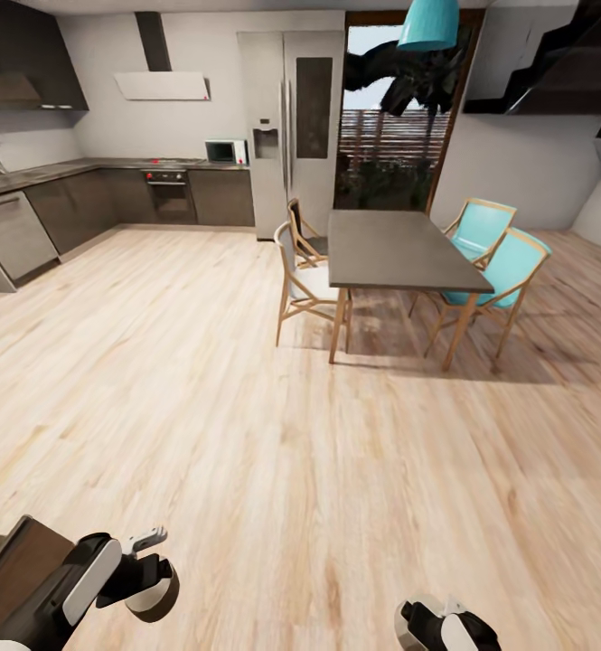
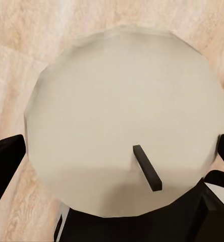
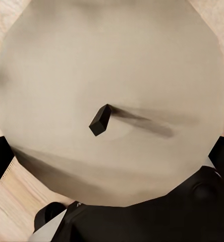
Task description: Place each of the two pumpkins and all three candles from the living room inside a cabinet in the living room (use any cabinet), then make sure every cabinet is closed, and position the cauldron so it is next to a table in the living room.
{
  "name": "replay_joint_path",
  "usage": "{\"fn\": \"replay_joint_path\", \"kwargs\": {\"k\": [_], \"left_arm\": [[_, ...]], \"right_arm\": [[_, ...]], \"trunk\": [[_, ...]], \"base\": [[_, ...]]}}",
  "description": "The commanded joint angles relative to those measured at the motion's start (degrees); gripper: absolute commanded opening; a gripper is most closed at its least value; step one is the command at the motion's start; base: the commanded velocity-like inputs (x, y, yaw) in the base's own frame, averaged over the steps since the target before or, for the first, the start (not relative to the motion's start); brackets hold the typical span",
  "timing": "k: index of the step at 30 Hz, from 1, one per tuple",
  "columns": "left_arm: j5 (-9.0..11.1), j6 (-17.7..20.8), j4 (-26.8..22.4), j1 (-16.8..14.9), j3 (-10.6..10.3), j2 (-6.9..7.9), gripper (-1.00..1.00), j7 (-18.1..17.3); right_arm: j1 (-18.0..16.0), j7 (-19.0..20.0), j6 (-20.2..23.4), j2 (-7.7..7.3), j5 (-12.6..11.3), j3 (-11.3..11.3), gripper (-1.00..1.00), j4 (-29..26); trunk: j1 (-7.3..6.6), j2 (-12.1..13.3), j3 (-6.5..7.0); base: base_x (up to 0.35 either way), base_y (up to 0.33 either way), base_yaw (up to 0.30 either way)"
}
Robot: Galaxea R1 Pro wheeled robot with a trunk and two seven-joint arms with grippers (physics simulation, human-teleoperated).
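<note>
my left gripper (image 2: 117,151) is clamped on a candle (image 2: 124,121): the pale round top with its short dark wick (image 2: 147,168) crowds the left wrist view, a black finger (image 2: 5,161) pressed at one side and the other barely peeking in at the opposite edge. my right gripper (image 3: 112,151) pinches a second candle (image 3: 112,96) the same way, its wick (image 3: 100,120) casting a smeared shadow, with only slivers of black finger at the picture's margins. the candles' sides are hidden; i see only their tops and bits of wooden floor (image 3: 16,201) around them.

from the head view, my left arm (image 1: 74,579) and right wrist (image 1: 445,626) are cut off at the lower edge, and the candles can be made out there. ahead across the plank floor stands a grey dining table (image 1: 395,249) with two teal chairs (image 1: 503,267) and one white and one dark one. beyond are dark kitchen cupboards (image 1: 74,208), a fridge (image 1: 289,127) and a teal lamp (image 1: 428,23) cropped at the top.
</note>
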Motion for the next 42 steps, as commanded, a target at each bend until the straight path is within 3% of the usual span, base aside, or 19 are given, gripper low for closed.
{"fn": "replay_joint_path", "kwargs": {"k": [1, 15, 23, 42], "left_arm": [[0.01, 0.00, 0.00, 0.00, 0.00, 0.00, -1.00, 0.03], [0.01, 0.00, 0.00, 0.00, 0.00, -0.09, -1.00, 0.07], [0.01, 0.00, 0.00, 0.00, 0.05, -0.12, -1.00, 0.03], [0.01, 0.00, 0.00, 0.00, 0.03, -0.19, -1.00, 0.03]], "right_arm": [[0.00, -0.01, 0.00, 0.01, 0.02, 0.00, -1.00, 0.00], [0.00, 0.00, 0.00, 0.10, 0.02, 0.08, -1.00, -0.01], [0.00, 0.05, 0.00, 0.12, 0.02, 0.17, -1.00, 0.00], [0.00, 0.05, -0.06, 0.59, 0.28, 1.04, -1.00, -0.09]], "trunk": [[0.00, 0.00, 0.03], [0.00, 0.00, 0.43], [0.00, 0.00, 0.49], [0.00, 0.00, 0.49]], "base": [[0.303, -0.147, 0.272], [0.264, -0.208, 0.274], [0.196, -0.040, 0.285], [0.038, 0.000, 0.290]]}}
